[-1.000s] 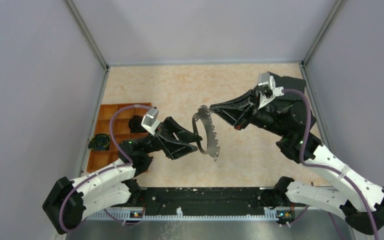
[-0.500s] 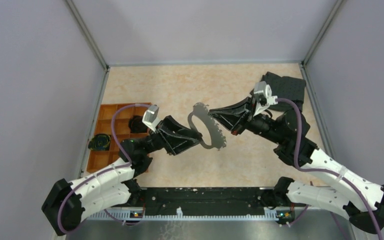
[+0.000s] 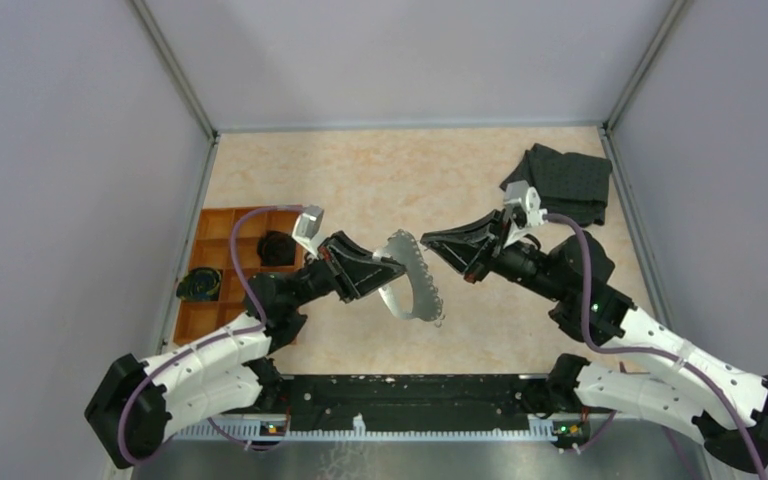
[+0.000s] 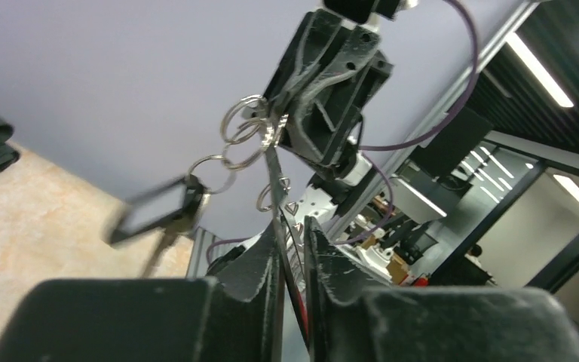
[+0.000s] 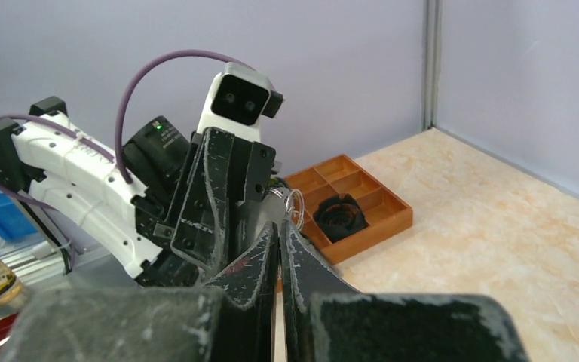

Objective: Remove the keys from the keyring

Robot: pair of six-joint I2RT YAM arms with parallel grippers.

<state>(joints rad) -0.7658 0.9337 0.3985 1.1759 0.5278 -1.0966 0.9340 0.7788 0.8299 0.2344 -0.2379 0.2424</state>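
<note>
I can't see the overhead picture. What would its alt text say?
Two robot arms hold a large metal keyring fringed with tiny rings above a beige table, the left gripper and right gripper pinching it from opposite sides. An orange tray sits left, a dark cloth far right.

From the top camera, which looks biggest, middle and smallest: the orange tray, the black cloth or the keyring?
1. orange tray
2. black cloth
3. keyring, smallest even though it is held up nearer the camera

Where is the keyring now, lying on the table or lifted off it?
Lifted: the left gripper pinches the keyring in the air above the table.
</note>
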